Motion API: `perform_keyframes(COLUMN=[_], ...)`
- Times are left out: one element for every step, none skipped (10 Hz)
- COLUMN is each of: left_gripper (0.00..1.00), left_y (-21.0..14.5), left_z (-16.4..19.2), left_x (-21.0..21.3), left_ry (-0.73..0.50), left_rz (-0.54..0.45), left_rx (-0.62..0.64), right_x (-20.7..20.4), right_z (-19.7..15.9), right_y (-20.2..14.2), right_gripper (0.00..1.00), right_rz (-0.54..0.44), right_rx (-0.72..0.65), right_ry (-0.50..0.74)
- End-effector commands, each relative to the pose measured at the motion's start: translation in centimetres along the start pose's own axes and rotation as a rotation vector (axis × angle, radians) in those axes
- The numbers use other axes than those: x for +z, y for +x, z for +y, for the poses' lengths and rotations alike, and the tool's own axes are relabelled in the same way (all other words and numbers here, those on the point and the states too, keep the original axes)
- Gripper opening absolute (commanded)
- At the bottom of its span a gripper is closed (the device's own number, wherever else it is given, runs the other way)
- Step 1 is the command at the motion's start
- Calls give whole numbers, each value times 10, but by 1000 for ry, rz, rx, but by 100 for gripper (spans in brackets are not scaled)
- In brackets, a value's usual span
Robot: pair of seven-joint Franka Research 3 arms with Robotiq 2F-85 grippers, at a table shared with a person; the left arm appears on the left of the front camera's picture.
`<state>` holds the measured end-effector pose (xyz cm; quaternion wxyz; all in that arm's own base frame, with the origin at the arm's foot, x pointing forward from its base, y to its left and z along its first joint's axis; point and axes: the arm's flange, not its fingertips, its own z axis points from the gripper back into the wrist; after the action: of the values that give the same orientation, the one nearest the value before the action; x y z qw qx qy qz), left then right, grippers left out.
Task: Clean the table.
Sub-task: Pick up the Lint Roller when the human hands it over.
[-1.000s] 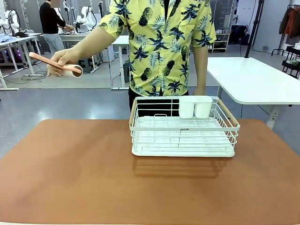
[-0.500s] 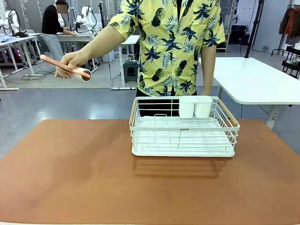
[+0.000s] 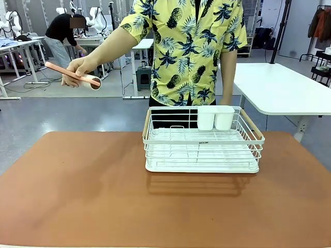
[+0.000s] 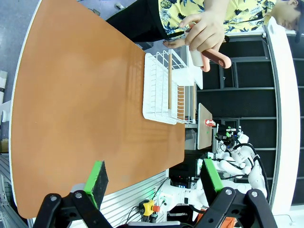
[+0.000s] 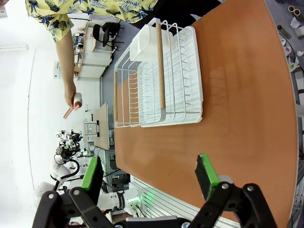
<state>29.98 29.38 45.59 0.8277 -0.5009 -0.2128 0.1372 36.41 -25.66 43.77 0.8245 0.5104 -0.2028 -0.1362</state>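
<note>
Table (image 3: pixel 77 196), wide, matte terracotta top with rounded corners, spreads across the foreground under both arms; a white wire dish rack (image 3: pixel 202 139) with wooden handles sits at its far middle; past the far-left edge the person's hand (image 3: pixel 77 68) holds out a pink-handled roller (image 3: pixel 70 72), possibly a lint roller, seemingly offered for cleaning; left gripper (image 4: pixel 154 176) and right gripper (image 5: pixel 148 172) hover over the near edge, jaws wide and empty, ready to receive.

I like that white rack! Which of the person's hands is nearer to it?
Their left hand, hanging just behind the rack. Their right hand holds a roller out to the side.
</note>
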Motion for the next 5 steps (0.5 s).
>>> perform_keyframes(left_gripper=[100, 100, 100, 100, 100], left_y=[-2, -2, -2, -2, 0], left_z=[-1, -1, -1, -1, 0], left_x=[2, 2, 2, 2, 0], left_ry=[-26, -26, -26, -26, 0], left_rz=[-10, -10, -10, -10, 0], left_rx=[-22, -22, -22, -22, 0], right_x=[0, 0, 0, 0, 0], right_z=[1, 1, 1, 1, 1], right_y=[1, 1, 1, 1, 1], right_gripper=[100, 100, 100, 100, 100], right_rz=[-6, -6, -6, -6, -6], right_rx=[10, 10, 10, 10, 10], right_ry=[19, 19, 19, 19, 19])
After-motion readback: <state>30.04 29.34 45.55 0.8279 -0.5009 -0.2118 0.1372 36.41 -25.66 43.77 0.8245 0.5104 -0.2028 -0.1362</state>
